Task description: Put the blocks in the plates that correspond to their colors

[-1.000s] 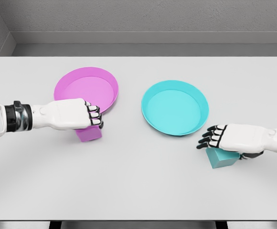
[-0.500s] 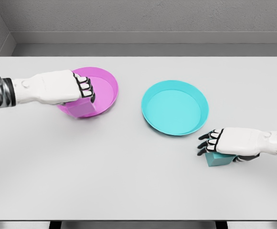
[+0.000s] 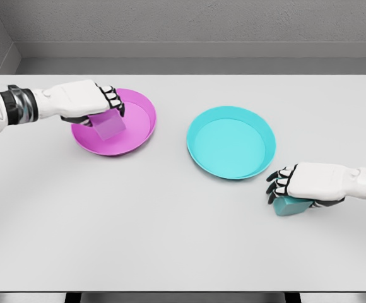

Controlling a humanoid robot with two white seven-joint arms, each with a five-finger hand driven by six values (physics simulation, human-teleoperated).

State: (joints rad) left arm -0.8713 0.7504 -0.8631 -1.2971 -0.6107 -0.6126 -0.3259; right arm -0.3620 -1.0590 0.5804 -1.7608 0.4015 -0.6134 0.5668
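Two plates: pink plate (image 3: pixel 139 126) under held pink block (image 3: pixel 108 125), cyan plate (image 3: pixel 231 143) bare.

Smooth matt plates (image 3: pixel 139 104), seemingly plastic; matt grey table (image 3: pixel 170 221).

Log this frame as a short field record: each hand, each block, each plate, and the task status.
left hand: shut on pink block, over the pink plate
pink block: tilted, held under the left hand, inside the plate's outline
pink plate: left of table centre
right hand: fingers curled over teal block, near the table's right edge
teal block: held in the right hand, outside the teal plate
teal plate: holds nothing
table: white
status: neither block released into its plate yet
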